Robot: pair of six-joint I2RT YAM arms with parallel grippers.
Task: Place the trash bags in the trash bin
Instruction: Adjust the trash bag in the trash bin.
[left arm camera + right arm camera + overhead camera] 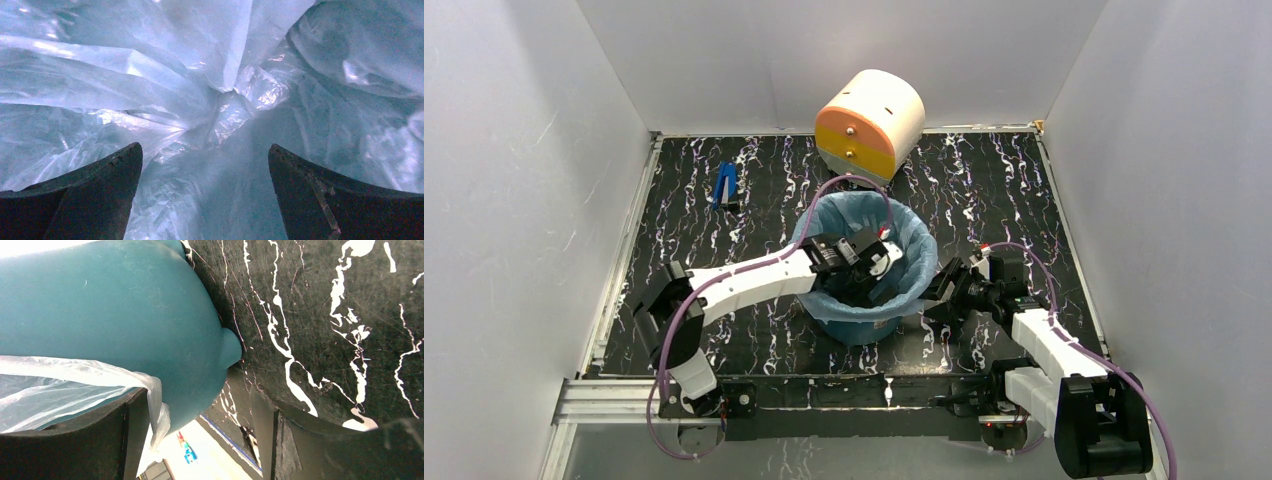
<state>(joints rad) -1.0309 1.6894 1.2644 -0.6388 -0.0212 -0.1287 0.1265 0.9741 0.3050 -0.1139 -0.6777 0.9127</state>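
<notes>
The teal trash bin (864, 328) stands mid-table, lined with the light-blue trash bag (914, 245), whose edge folds out over the rim. My left gripper (864, 265) reaches down inside the bin. In the left wrist view it (204, 147) is open, with only crinkled bag (220, 95) ahead and nothing between the fingers. My right gripper (944, 290) is at the bin's right side, outside. In the right wrist view it (205, 405) is open beside the bin wall (110, 305), and the bag's hem (65, 375) lies draped over one finger (100, 435).
A cream-and-orange drum (871, 122) lies at the back behind the bin. A small blue object (724, 185) sits at the back left. The black marbled tabletop (1004, 180) is enclosed by white walls on three sides.
</notes>
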